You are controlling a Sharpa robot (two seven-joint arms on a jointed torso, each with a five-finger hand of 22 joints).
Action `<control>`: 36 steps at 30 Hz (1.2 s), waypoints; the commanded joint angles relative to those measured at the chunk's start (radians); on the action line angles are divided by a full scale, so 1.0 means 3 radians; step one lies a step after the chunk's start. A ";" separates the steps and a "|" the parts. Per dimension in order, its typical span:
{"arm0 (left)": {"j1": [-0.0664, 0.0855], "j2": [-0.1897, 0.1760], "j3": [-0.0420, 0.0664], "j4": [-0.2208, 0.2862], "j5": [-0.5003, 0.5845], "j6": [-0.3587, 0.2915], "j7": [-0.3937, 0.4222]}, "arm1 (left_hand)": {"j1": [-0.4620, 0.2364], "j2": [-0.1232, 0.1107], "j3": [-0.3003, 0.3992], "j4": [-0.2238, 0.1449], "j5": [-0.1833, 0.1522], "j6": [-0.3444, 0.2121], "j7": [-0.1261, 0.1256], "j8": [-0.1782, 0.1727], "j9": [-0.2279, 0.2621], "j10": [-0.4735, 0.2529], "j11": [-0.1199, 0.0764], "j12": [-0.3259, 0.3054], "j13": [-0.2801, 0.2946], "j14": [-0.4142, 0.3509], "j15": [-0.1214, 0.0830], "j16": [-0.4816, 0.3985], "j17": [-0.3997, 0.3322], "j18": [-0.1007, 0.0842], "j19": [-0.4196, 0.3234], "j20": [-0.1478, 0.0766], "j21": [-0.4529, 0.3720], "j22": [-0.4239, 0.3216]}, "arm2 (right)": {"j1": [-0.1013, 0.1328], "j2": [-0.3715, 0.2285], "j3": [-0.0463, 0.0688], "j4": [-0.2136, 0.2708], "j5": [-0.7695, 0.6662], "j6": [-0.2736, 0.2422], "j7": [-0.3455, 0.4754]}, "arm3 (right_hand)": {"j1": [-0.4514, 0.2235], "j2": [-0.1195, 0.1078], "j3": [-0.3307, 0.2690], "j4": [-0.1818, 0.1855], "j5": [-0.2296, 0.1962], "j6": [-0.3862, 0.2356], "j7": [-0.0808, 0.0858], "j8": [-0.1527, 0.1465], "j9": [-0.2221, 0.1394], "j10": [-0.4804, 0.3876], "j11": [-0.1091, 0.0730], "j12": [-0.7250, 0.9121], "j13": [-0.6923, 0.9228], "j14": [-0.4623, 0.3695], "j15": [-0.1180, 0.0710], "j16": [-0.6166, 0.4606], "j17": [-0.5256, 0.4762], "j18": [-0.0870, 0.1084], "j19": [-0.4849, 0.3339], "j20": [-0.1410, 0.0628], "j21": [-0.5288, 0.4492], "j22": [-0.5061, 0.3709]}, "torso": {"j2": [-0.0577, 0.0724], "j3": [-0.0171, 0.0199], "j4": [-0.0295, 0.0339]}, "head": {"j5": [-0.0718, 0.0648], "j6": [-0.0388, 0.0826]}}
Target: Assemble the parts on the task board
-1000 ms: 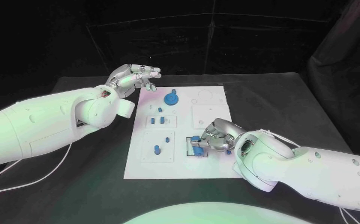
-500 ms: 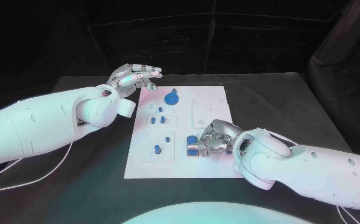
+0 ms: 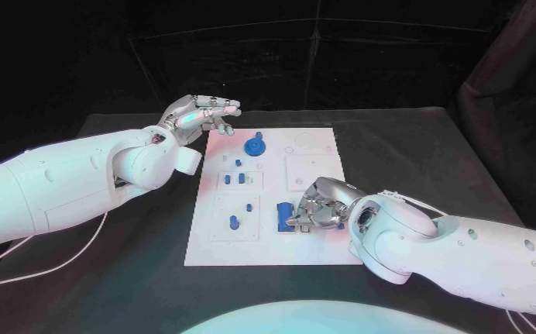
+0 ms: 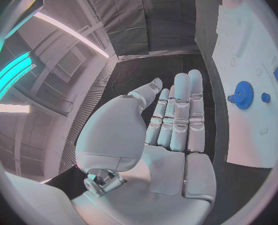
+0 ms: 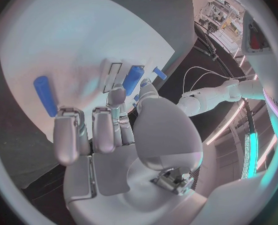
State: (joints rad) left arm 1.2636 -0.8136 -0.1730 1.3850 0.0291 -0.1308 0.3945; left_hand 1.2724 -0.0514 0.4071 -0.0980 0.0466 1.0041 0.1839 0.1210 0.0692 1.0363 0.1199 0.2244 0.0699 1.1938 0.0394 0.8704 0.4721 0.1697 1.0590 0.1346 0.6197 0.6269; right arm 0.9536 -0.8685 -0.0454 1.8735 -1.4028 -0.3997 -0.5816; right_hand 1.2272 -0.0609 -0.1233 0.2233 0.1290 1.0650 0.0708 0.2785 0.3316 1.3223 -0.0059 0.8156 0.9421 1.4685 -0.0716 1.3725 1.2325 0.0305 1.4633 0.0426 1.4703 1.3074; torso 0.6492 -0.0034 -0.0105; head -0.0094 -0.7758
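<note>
The white task board (image 3: 259, 249) lies mid-table. On it are a blue gear (image 3: 255, 147) at the far end, small blue parts (image 3: 229, 179) in the left column and another blue part (image 3: 234, 222) nearer me. My right hand (image 3: 321, 210) hovers curled over the board's near right area. Beyond its thumb and fingertips lies an elongated blue part (image 3: 286, 215), seen beside a slot frame in the right wrist view (image 5: 133, 80). A blue cylinder (image 5: 45, 95) lies loose on the board (image 5: 64, 40). My left hand (image 3: 202, 115) hovers off the board's far left corner, fingers apart, holding nothing.
The black table (image 3: 123, 241) surrounds the board with free room on both sides. The left wrist view shows the gear (image 4: 243, 91) and the board (image 4: 251, 45) beyond my left hand (image 4: 176, 120). A white cable (image 3: 67, 260) lies at the left.
The blue part at my right hand's fingertips has shifted slightly left and straightened. My left hand has stayed put.
</note>
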 commanded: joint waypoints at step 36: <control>0.0003 0.0000 -0.0024 -0.0004 0.0010 0.0058 0.0001 | 0.0040 0.0008 -0.0017 -0.0005 0.0008 -0.0008 0.0010 0.0014 -0.0004 -0.0025 0.0004 0.0019 -0.0004 -0.0009 -0.0016 -0.0016 -0.0006 0.0043 0.0018 0.0004 -0.0017 -0.0005 | 0.0112 -0.0718 0.0010 0.0032 0.0012 0.0369 0.0074 | 0.0122 0.0165 -0.0226 0.0073 0.0385 -0.0092 0.0037 -0.0074 0.0027 0.0059 0.0032 0.0054 0.0135 0.0156 0.0033 0.0038 0.0094 0.0015 0.0050 0.0033 0.0029 0.0490 | 0.0002 0.0003 -0.0006 | -0.0080 0.0012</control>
State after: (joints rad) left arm 1.2631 -0.8132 -0.1807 1.3831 0.0292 -0.1266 0.3915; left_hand 1.2761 -0.0478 0.4071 -0.0980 0.0466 1.0040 0.1839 0.1210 0.0692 1.0363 0.1199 0.2244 0.0702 1.1938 0.0394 0.8704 0.4718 0.1697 1.0589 0.1345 0.6197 0.6269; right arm 0.9869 -1.0901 -0.0423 1.8885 -1.3629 -0.3325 -0.5490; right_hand 1.2563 -0.0101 -0.1870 0.2467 0.2400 1.0298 0.0844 0.2531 0.3393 1.3436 0.0090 0.8376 0.9834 1.4684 -0.0641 1.3878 1.2615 0.0306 1.4669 0.0462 1.4813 1.3074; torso 0.6493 -0.0031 -0.0128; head -0.0354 -0.7711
